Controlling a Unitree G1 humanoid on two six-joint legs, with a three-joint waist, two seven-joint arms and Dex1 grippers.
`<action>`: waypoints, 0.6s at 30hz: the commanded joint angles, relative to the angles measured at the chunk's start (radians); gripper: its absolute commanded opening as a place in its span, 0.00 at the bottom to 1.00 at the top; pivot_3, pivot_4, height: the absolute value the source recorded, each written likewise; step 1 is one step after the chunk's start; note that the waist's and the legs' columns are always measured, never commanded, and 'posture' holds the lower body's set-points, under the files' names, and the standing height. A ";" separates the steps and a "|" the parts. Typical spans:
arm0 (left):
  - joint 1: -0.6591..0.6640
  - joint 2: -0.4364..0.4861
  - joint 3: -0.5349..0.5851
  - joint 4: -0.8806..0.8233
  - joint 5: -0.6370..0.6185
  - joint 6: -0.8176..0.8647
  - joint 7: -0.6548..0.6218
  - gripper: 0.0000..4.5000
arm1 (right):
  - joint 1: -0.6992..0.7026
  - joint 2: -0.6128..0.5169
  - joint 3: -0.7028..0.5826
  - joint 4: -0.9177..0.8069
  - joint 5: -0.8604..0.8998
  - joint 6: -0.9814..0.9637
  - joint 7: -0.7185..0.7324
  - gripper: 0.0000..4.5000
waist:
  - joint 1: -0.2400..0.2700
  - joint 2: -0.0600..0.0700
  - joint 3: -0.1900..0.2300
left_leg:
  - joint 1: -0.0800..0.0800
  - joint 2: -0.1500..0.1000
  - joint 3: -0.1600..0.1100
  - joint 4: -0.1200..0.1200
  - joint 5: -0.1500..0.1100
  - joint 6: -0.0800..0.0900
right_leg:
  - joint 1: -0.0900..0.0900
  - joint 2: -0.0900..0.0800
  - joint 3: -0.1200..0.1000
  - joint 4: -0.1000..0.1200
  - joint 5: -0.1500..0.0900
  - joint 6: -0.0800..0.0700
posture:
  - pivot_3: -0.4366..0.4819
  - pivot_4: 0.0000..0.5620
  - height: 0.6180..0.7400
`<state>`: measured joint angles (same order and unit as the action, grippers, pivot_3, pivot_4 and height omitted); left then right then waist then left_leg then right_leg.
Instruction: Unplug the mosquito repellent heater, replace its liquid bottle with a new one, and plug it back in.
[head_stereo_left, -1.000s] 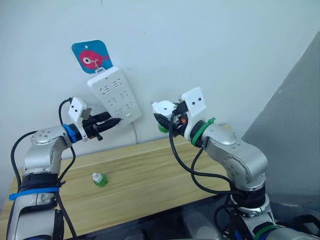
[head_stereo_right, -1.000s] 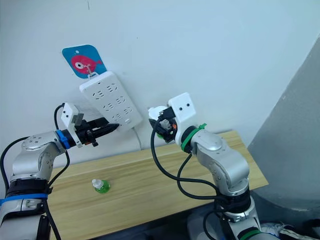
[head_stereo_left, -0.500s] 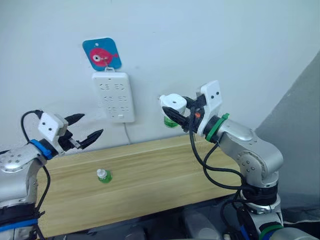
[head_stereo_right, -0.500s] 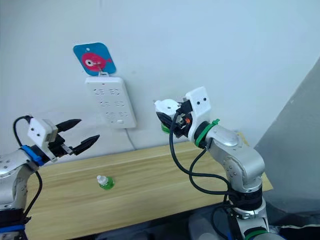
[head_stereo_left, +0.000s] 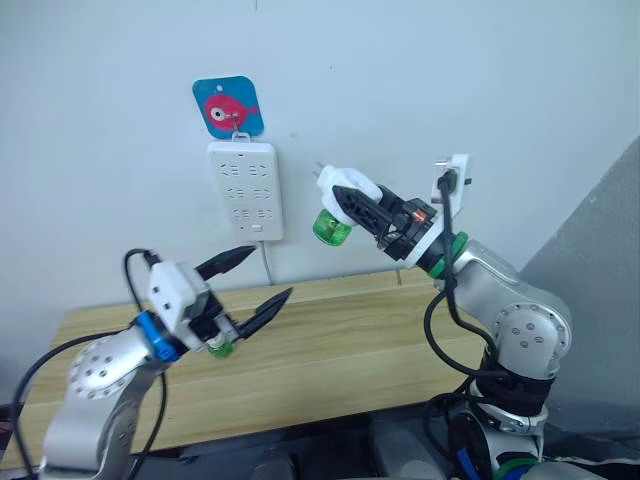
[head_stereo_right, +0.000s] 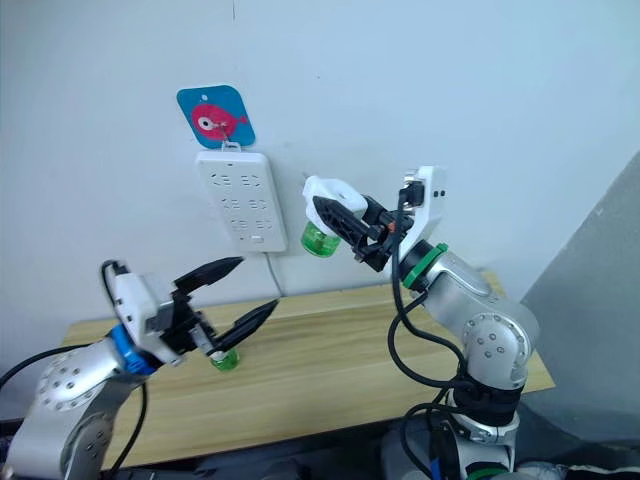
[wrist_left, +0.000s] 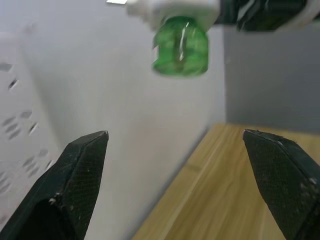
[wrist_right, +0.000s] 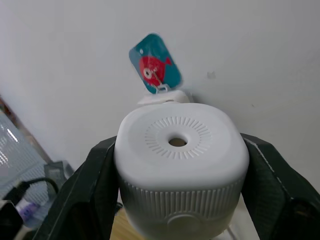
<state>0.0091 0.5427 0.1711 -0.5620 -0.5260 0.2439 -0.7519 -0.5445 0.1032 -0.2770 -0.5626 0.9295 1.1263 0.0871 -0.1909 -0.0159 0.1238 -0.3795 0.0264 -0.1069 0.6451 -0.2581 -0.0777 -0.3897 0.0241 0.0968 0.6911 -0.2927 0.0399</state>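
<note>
- The right claw (head_stereo_left: 362, 207) was raised in front of the wall, its two black fingers (wrist_right: 92, 190) clamped on either side of the mosquito repellent heater (head_stereo_left: 340, 189).
- The heater, a white rounded unit, was held in the air just to the right of the power strip (head_stereo_left: 245, 190) and apart from it, with metal prongs (head_stereo_left: 319, 170) pointing toward the wall.
- A green liquid bottle (head_stereo_left: 332, 228) hung from the underside of the heater, well above the table (head_stereo_left: 340, 350).
- In the right wrist view the heater's top face, with a small round hole ringed by fine ribs, sat between the fingers, and a blue tag with a red fish (wrist_right: 155, 69) showed on the wall beyond it.
- The power strip hung upright on the wall below that fish tag (head_stereo_left: 228, 105), and a white cord (head_stereo_left: 265, 263) ran down from its lower end toward the table.
- The left claw (head_stereo_left: 245, 283) was spread wide and held nothing, hovering well above the wooden table.
- A second small green bottle (head_stereo_right: 224, 358) stood on the table; in the head views it lay just behind the left claw's fingers, but the claw was well above it.
- In the left wrist view the wide-open fingers (wrist_left: 75, 175) pointed toward the held heater's green bottle above.
</note>
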 joint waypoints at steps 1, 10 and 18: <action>-0.087 -0.027 -0.035 0.018 -0.008 -0.012 0.017 1.00 | -0.026 0.010 -0.059 -0.001 0.171 0.000 -0.116 0.65 | -0.003 0.001 0.000 | 0.000 0.000 0.000 0.000 0.000 0.000 | 0.000 0.000 0.000 0.000 0.000 0.000 | 0.30 0.11 0.97; -0.196 -0.116 -0.127 0.129 0.058 -0.084 0.025 1.00 | -0.012 0.007 -0.057 0.035 0.486 -0.134 -0.416 0.65 | -0.015 0.002 -0.001 | -0.001 0.000 0.001 -0.001 0.000 0.001 | -0.001 0.000 0.001 -0.001 0.001 -0.002 | 0.27 0.10 0.97; -0.301 -0.192 -0.179 0.237 0.158 -0.228 0.039 1.00 | 0.022 -0.069 0.042 0.028 0.622 -0.246 -0.517 0.65 | -0.022 0.003 -0.001 | -0.002 0.000 0.001 0.000 0.000 0.001 | -0.001 0.000 0.001 -0.003 0.000 -0.001 | 0.26 0.10 0.97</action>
<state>-0.2734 0.3597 -0.0032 -0.3193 -0.3795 0.0530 -0.7246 -0.5173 0.0398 -0.2580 -0.5031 1.5130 0.9193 -0.4190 -0.2127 -0.0129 0.1224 -0.3813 0.0263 -0.1059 0.6445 -0.2584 -0.0772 -0.3902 0.0244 0.0979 0.6886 -0.2926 0.0390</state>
